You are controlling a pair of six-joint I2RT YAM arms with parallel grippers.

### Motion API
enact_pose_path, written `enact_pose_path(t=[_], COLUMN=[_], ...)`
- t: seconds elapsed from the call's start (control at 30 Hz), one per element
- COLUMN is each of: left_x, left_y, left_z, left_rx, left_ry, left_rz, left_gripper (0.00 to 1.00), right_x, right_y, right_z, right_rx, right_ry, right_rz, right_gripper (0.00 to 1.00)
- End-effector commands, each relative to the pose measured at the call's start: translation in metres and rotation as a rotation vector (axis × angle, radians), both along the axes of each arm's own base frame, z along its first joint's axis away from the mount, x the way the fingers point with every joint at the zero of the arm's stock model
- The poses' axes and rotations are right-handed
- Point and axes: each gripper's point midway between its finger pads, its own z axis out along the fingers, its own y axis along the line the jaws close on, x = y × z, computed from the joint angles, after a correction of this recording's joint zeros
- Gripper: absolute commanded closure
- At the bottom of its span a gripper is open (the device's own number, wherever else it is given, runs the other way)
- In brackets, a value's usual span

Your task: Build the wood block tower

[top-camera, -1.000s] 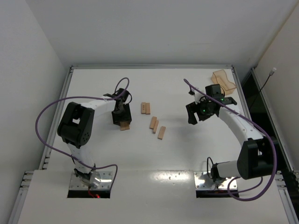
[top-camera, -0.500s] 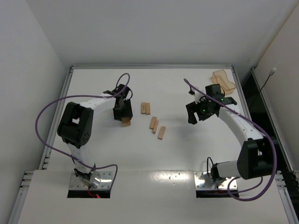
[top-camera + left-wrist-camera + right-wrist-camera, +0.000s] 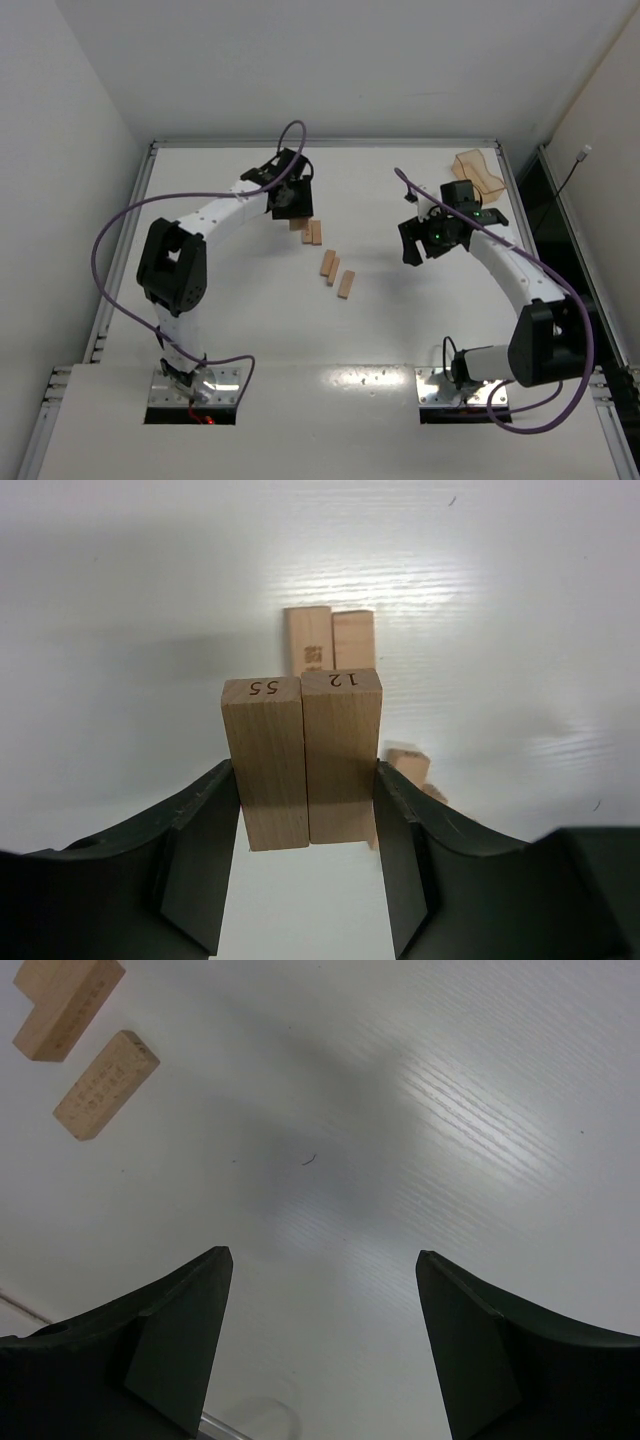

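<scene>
My left gripper (image 3: 292,207) (image 3: 305,790) is shut on two wood blocks (image 3: 300,755) held side by side, their ends marked 55 and 12. It hangs just above and behind a pair of blocks (image 3: 313,233) (image 3: 330,640) lying flat side by side on the table. Three more loose blocks (image 3: 336,272) lie in a diagonal row right of centre; two show partly in the left wrist view (image 3: 408,763). My right gripper (image 3: 411,250) (image 3: 322,1290) is open and empty above bare table, with three blocks (image 3: 90,1040) at that view's top left. No crossed stack shows.
A translucent orange-tan tray (image 3: 478,172) sits at the table's far right corner, behind my right arm. The white table (image 3: 400,320) has a raised rim at the back and sides. Purple cables loop from both arms.
My left gripper has carried its two blocks away from the left-centre of the table, up and to the right, to just behind the flat pair. The right arm has not moved.
</scene>
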Motion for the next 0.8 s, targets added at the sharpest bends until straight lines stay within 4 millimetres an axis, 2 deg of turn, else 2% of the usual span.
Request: enact_pose_path(t=[0.0,0.1,0.17,0.2,0.33,0.53,0.67,0.73,0.77], left_x=[0.013,0.019,0.019,0.021,0.020,0.024,0.028,0.027,0.030], left_y=[-0.011,-0.020,-0.020,-0.021,-0.026,-0.033,-0.035,-0.035,-0.036], left_z=[-0.002,-0.009,-0.022,-0.018,-0.033,-0.032,-0.037,-0.046,-0.043], left_rx=[0.016,0.016,0.028,0.023,0.035,0.035,0.041,0.050,0.045], left_ry=[-0.007,0.002,0.024,0.015,0.036,0.026,0.025,0.041,0.032], left_rz=[-0.007,-0.009,-0.009,-0.009,-0.018,-0.035,-0.042,-0.043,-0.042], left_gripper=[1.00,1.00,1.00,1.00,1.00,1.00,1.00,1.00,1.00], right_x=[0.011,0.009,0.007,0.007,0.003,0.004,0.004,0.005,0.005], right_y=[0.001,-0.001,-0.001,-0.001,-0.006,-0.009,-0.009,-0.011,-0.011], right_z=[0.019,0.021,0.021,0.021,0.017,0.017,0.017,0.015,0.015], right_rx=[0.023,0.016,0.016,0.016,0.007,0.002,0.002,0.001,0.001], right_ry=[-0.078,-0.081,-0.082,-0.083,-0.076,-0.079,-0.079,-0.070,-0.070], right_rz=[-0.011,-0.016,-0.016,-0.016,-0.029,-0.031,-0.031,-0.040,-0.040], right_gripper=[0.29,0.29,0.29,0.29,0.29,0.29,0.29,0.29,0.29])
